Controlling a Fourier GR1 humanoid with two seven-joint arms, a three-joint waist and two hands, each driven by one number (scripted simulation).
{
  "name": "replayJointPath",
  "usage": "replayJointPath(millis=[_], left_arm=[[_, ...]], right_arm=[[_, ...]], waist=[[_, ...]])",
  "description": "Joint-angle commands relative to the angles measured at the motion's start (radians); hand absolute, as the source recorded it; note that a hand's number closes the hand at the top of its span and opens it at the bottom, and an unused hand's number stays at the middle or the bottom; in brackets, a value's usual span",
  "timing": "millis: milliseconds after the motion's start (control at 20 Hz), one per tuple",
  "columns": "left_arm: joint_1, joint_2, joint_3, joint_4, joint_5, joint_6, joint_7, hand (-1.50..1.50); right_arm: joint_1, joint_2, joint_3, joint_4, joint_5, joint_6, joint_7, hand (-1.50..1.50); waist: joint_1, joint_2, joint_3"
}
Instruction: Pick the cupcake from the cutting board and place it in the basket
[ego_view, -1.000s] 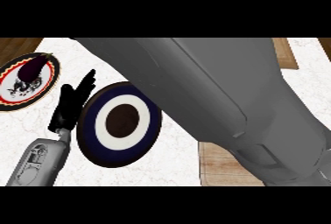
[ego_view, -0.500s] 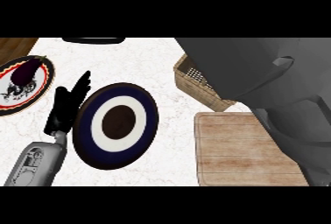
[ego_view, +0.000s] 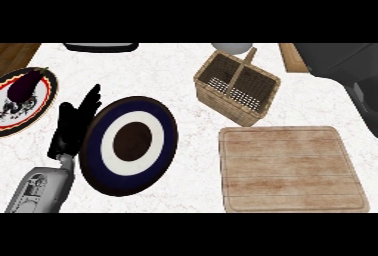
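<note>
The wooden cutting board (ego_view: 291, 170) lies at the lower right with nothing on its surface. The wicker basket (ego_view: 236, 87) with a handle stands just behind it; only its pale mesh bottom shows inside. No cupcake shows anywhere in the head view. My left hand (ego_view: 72, 127) rests open, fingers up, at the left edge of a navy plate. Of my right arm only a dark grey part (ego_view: 339, 65) shows at the upper right edge; its hand is out of the picture.
A navy and white plate (ego_view: 129, 145) with a brown centre lies left of the board. A red-rimmed plate (ego_view: 22, 100) holding a dark eggplant sits at the far left. A grey round object (ego_view: 232, 47) stands behind the basket, a black item (ego_view: 100, 47) at the back left.
My right arm, which covered the middle and right of the counter, has swung off to the upper right, uncovering the basket and the bare cutting board. The left hand has stayed put.
</note>
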Motion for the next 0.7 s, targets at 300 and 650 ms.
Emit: replayJointPath(millis=[300,650], left_arm=[[-0.003,-0.004,0.023,0.024,-0.011,-0.003,-0.021,0.00],[0.054,-0.016,0.028,0.007,-0.007,-0.015,-0.049,0.00]], right_arm=[[0.128,-0.086,-0.041,-0.060,-0.023,0.032,-0.160,1.50],[0.309,-0.089,-0.030,-0.151,-0.016,0.035,-0.219,1.50]], waist=[[-0.015,-0.001,0.001],[-0.023,-0.007,0.002]])
